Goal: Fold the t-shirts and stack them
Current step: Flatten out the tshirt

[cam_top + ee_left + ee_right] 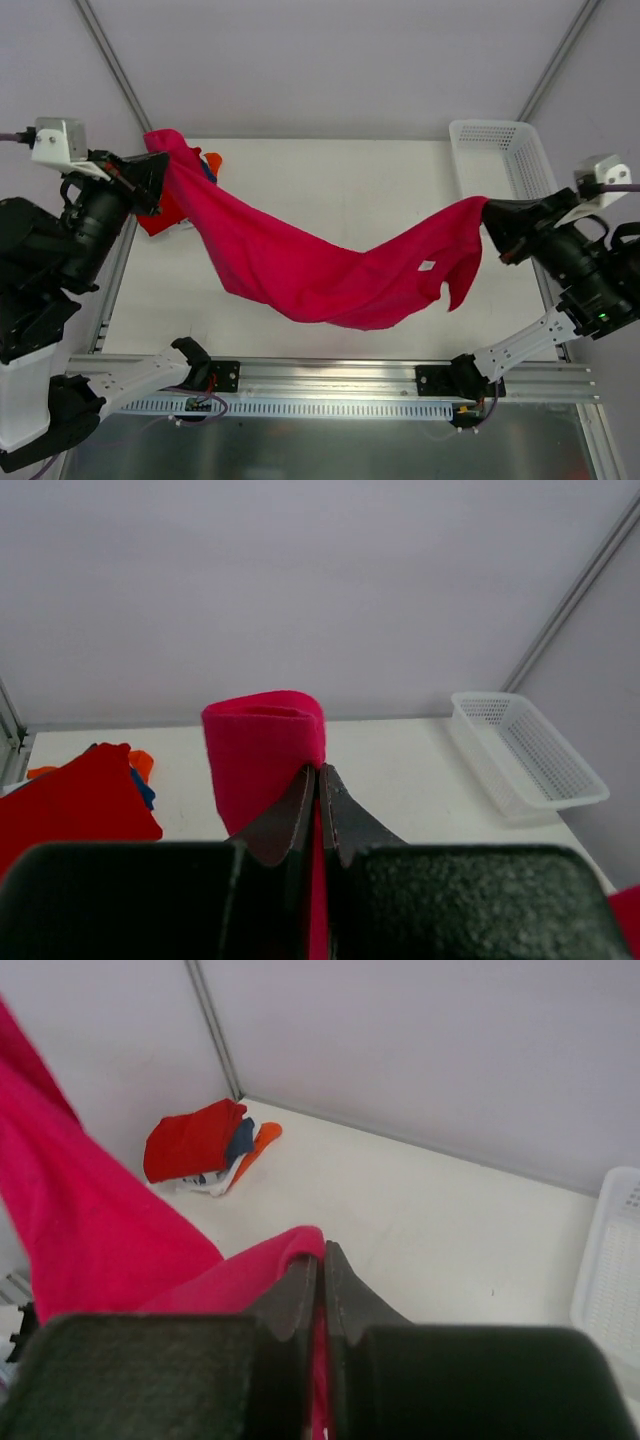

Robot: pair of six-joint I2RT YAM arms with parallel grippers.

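A white bench [340,190] fills the middle; behind the bench rises a plain, pale grey-lilac wall [330,60]; two slim metal struts slant up from the bench's far corners, one left [110,60], one right [560,60]; a white mesh basket [485,124] sits on the bench's far right corner; an aluminium rail [330,375] runs along the bench's near edge; a dull metal sheet [330,445] lies nearer than the rail; the light is soft and even.

A robotics lab test cell: a white table [330,180] walled by plain pale panels on aluminium struts [112,62], left arm [70,235] and right arm [585,270] mounted on an extruded rail [330,372].
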